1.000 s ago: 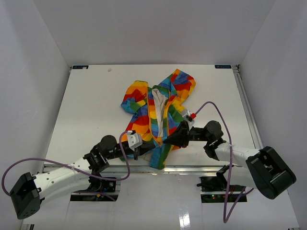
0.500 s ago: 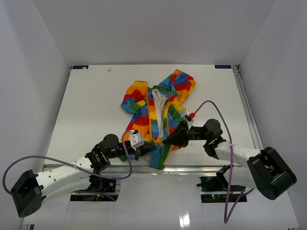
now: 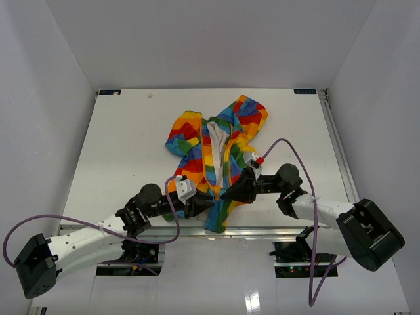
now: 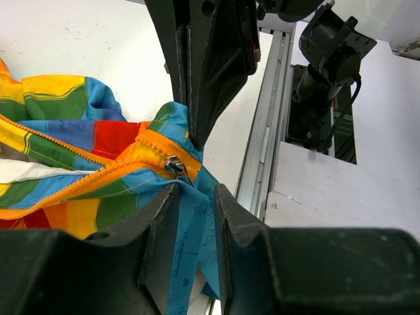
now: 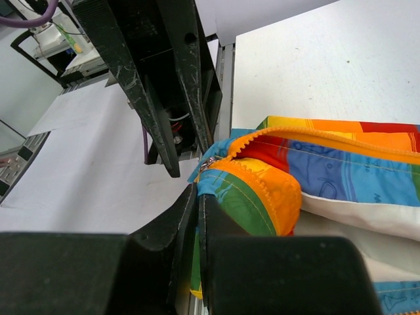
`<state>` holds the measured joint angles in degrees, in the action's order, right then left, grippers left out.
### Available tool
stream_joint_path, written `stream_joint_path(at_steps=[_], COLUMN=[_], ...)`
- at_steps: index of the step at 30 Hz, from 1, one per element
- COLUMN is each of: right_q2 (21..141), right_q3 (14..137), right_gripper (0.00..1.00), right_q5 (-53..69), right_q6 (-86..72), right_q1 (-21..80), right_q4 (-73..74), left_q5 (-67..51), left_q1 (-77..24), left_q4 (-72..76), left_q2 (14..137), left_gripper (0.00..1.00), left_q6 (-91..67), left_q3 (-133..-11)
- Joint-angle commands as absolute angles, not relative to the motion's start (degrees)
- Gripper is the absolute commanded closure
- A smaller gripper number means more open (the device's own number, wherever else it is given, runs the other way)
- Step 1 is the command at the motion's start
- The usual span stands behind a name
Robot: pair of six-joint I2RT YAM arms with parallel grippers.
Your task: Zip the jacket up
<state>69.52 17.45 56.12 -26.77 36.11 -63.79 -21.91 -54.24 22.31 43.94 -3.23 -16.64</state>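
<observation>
the jacket [image 3: 216, 157] lies front-up, and its slider [image 4: 176, 165] sits at the very bottom of the yellow zipper, right at the hem. from the slider the two rows of teeth run away toward the hood and spread apart, with the white lining [image 3: 215, 147] showing between them, so the front is open along almost its whole length. the hood is the part farthest from the slider.

just below the slider, the left gripper [image 4: 195, 193] has its jaws partly open around the blue hem fabric. just to the other side of the slider, the right gripper [image 5: 198, 197] has its jaws pressed nearly together on the hem edge. neither one grips the slider itself, as far as these views show.

the slider is held up above the table, close to the near edge, with a bit of hem hanging below it.

as a judgement: the bottom ends look joined and the hem is anchored, but the pull up the front has not begun. nearly all of the zipping is left.
</observation>
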Motion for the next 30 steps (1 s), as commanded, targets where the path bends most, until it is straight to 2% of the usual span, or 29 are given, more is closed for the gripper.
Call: stream_joint_path(at_steps=[1, 9, 18, 25, 30], right_q2=[69.61, 69.59, 68.72, 67.48, 67.15], right_q3=[18.46, 18.71, 18.10, 17.65, 17.31], right_gripper=[0.92, 0.92, 0.92, 0.92, 0.92], right_q5=[56.56, 56.78, 56.25, 55.70, 55.37], right_q6=[-25.00, -24.16, -23.64, -23.56, -23.47], right_q1=[37.49, 38.32, 38.41, 38.40, 38.37], right_q4=[-65.78, -65.22, -65.66, -65.65, -65.70], left_q5=[-20.87, -18.84, -15.07, -8.17, -3.76], left_q1=[-54.58, -54.58, -54.58, -54.58, -54.58], left_q4=[24.61, 23.46, 22.13, 16.22, 6.48], left_q2=[44.52, 42.85, 33.15, 29.85, 30.80], left_gripper=[0.60, 0.58, 0.55, 0.52, 0.48], left_q6=[-3.69, -3.87, -7.06, -17.66, -29.68], left_q3=[-19.60, -19.31, -17.29, -18.75, -22.34])
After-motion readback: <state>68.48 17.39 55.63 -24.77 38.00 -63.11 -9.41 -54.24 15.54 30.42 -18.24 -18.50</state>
